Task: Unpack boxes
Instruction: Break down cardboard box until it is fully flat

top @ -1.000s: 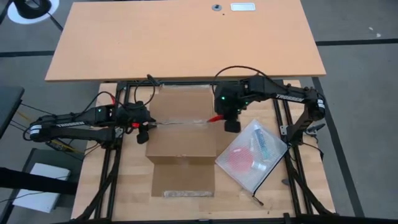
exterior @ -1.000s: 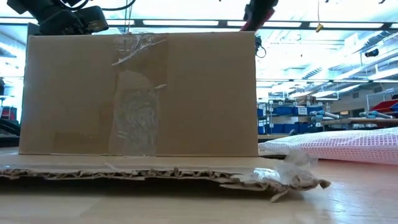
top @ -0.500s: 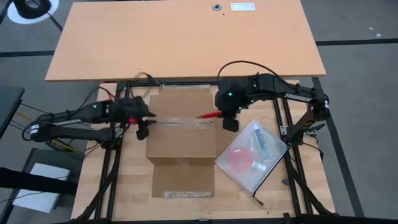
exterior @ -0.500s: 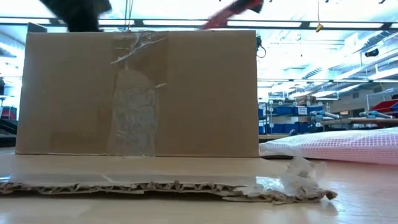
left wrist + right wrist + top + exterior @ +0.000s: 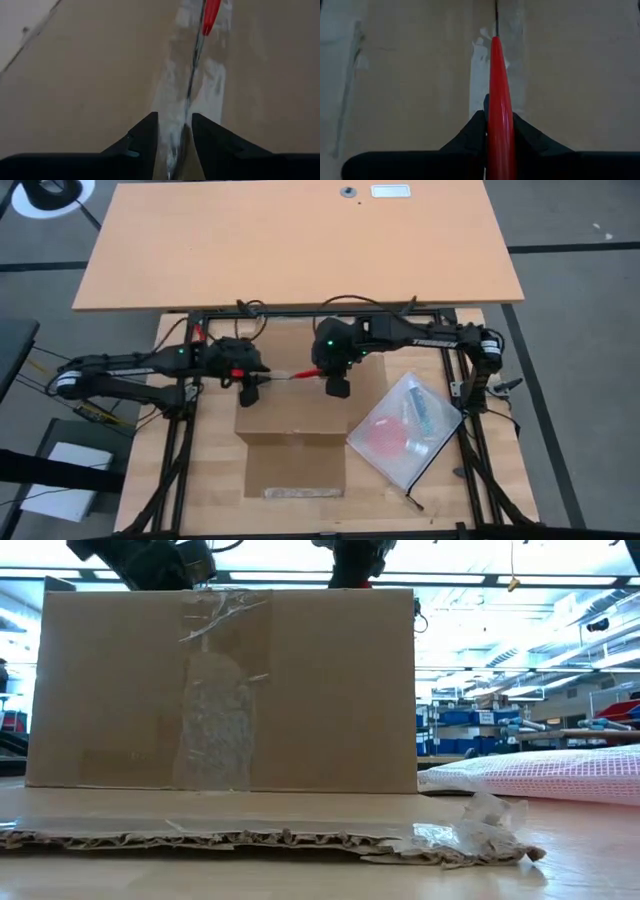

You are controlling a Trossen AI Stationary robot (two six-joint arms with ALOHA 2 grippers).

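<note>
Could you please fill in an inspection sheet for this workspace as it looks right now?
Surface: pale wooden table, bare along its edges.
Job's things: brown carton, top flaps closed with clear tape along the seam; one flap lies flat on the table in front.
Clutter: clear plastic bag with pink contents, right of the carton.
Grippers: right gripper shut on a red-handled tool whose thin blade lies along the seam; left gripper over the seam, fingers apart around the blade tip.
Cables: black cables looping above both arms.
Surroundings: larger desk beyond the table; shelving behind.
</note>
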